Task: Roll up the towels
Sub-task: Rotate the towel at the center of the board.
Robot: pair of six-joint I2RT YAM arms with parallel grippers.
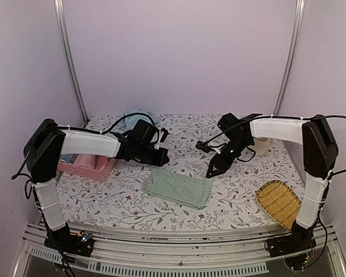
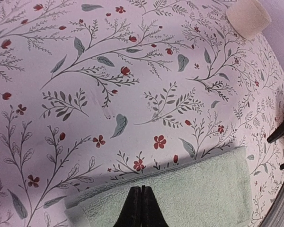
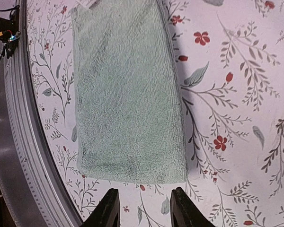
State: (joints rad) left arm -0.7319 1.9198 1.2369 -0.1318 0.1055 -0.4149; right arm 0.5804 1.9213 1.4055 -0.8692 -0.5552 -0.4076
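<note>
A pale sage green towel (image 1: 179, 187) (image 2: 199, 194) (image 3: 128, 94) lies folded flat on the flowered tablecloth, near the front middle. My left gripper (image 1: 161, 157) (image 2: 140, 191) hovers over the towel's far left edge, shut with nothing between its fingers. My right gripper (image 1: 211, 171) (image 3: 143, 201) is open just off the towel's short right end, its fingers (image 3: 109, 210) straddling bare cloth. Behind the left arm, part of a light blue towel (image 1: 132, 118) shows at the back of the table.
A pink lattice basket (image 1: 86, 166) stands at the left under the left arm. A cream mug (image 1: 262, 145) (image 2: 248, 16) stands at the back right. A woven bamboo tray (image 1: 279, 203) lies at the front right corner. A metal rail (image 3: 19, 142) runs along the table's near edge.
</note>
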